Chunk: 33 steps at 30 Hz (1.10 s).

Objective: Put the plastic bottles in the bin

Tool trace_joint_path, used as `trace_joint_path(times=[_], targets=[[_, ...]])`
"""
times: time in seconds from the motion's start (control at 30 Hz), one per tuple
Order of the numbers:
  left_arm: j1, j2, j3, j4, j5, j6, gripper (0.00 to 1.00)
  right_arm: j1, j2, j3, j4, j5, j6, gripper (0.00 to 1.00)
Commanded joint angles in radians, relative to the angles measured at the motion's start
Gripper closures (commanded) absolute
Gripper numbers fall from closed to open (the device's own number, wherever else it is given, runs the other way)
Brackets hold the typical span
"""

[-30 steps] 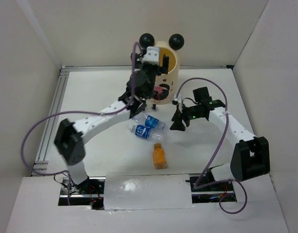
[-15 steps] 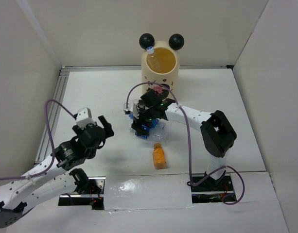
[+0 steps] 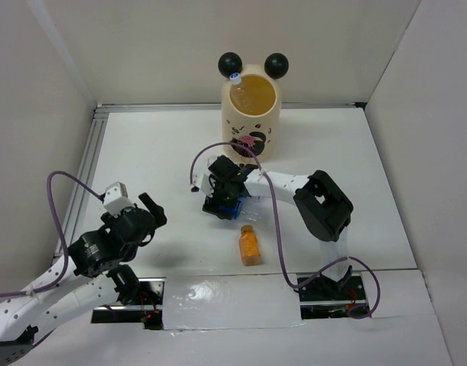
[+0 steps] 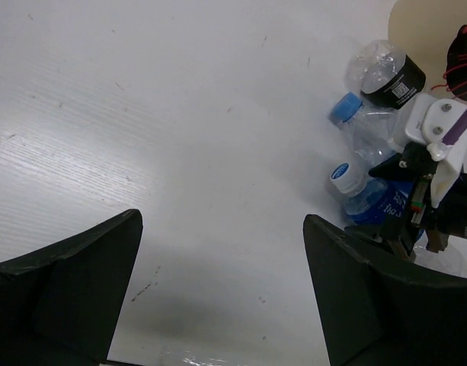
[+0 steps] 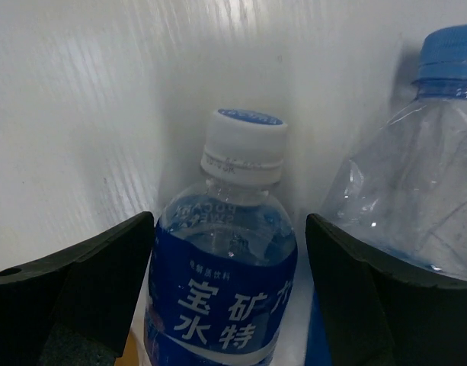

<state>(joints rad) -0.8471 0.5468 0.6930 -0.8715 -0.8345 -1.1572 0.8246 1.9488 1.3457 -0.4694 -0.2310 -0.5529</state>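
The cream bin with two black ball ears stands at the back; a bottle with a pale cap sticks up at its rim. My right gripper is low over the bottle cluster. In the right wrist view my right gripper is open, astride the blue-label bottle with the white cap. A clear blue-capped bottle lies just beside it. A black-label bottle lies near the bin. The short orange bottle lies alone nearer me. My left gripper is open and empty over bare table.
White walls stand close on the left, back and right. A metal rail runs along the table's left edge. The right arm's purple cable loops over the table near the orange bottle.
My left arm has pulled back from the bin to the near left. My right arm has swung left across the table and come down over the blue-label bottle.
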Motion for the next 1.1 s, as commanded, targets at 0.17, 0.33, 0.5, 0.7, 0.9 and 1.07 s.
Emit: trace_joint_path(times=[0.17,0.33,0.5,0.7,0.9,1.07], targets=[[-0.004,0.065,-0.029,0.151,0.054,0.036,0.01,0.054,-0.037,-0.06,-0.106,0.038,-0.03,0.17],[-0.004,0.084,-0.02,0.174,0.054,0.045,0.01,0.064,-0.062,-0.019,-0.214,-0.177,-0.138,0.68],[-0.004,0.061,-0.02,0.183,0.075,-0.007,0.01,0.002,-0.108,0.235,-0.486,-0.506,-0.349,0.8],[-0.004,0.012,0.0,0.192,0.074,-0.061,0.01,-0.149,-0.036,0.794,-0.65,-0.775,-0.355,0.89],[-0.004,0.09,0.0,0.333,0.227,0.019,0.01,-0.362,-0.108,0.939,-0.297,-0.961,-0.139,0.99],[-0.004,0.278,0.0,0.443,0.447,0.111,0.01,-0.493,-0.173,0.751,0.121,-1.058,-0.149,1.0]])
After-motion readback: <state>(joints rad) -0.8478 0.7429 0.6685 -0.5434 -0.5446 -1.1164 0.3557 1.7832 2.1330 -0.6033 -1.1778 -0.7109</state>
